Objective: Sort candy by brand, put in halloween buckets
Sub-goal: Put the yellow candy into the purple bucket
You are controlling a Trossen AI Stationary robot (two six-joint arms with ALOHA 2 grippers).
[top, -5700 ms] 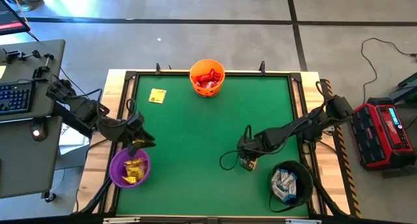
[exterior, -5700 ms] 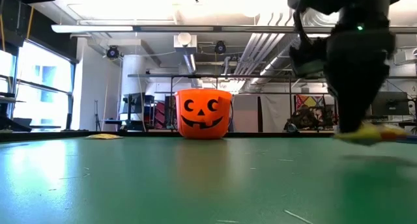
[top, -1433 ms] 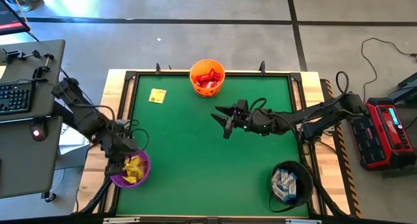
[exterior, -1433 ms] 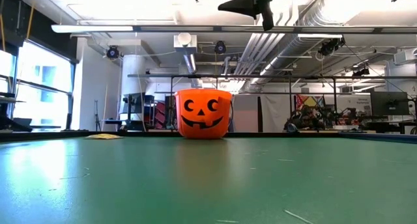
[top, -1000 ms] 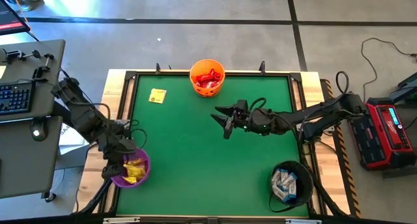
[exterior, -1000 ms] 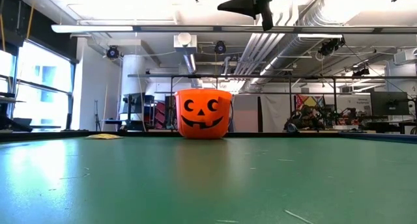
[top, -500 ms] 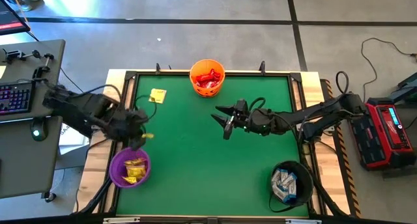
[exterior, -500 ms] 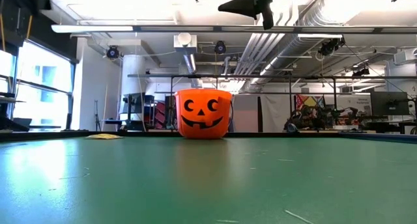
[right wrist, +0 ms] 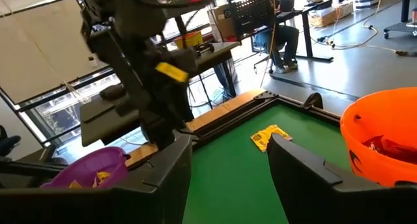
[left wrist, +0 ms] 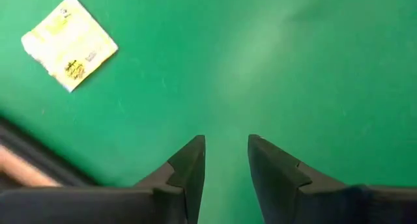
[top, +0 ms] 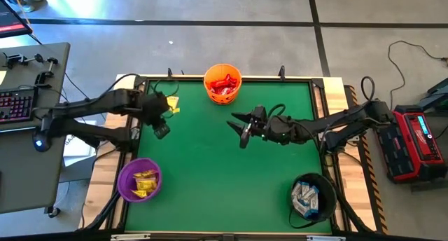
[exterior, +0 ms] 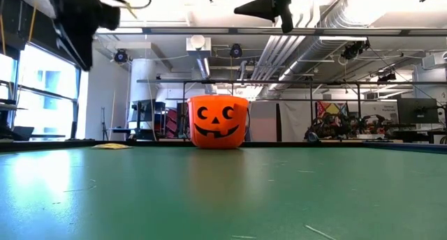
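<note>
While my left gripper [top: 162,129] hangs above the green table [top: 224,171] near its far left corner, its 2 fingers [left wrist: 189,168] stand a narrow gap apart with only bare mat showing between them, so it holds nothing. Just beside it, closer to the far edge, 1 yellow candy packet [left wrist: 69,42] lies flat on the mat, partly covered by my arm in the high view. My right gripper [top: 243,134] floats over the middle of the table, well above the surface, pointing toward the left side; its fingers [right wrist: 296,165] are spread wide and empty. At the middle of the far edge sits the orange bucket [top: 222,83] with its black pumpkin face, and red candy [top: 224,83] shows inside it. At the near left corner is the purple bucket [top: 138,178], holding yellow candy [top: 144,182]. Over at the near right corner stands the black bucket [top: 311,197] with white-blue candy [top: 305,197] in it. Beyond the table in my right wrist view, a person [right wrist: 281,38] sits at a desk
</note>
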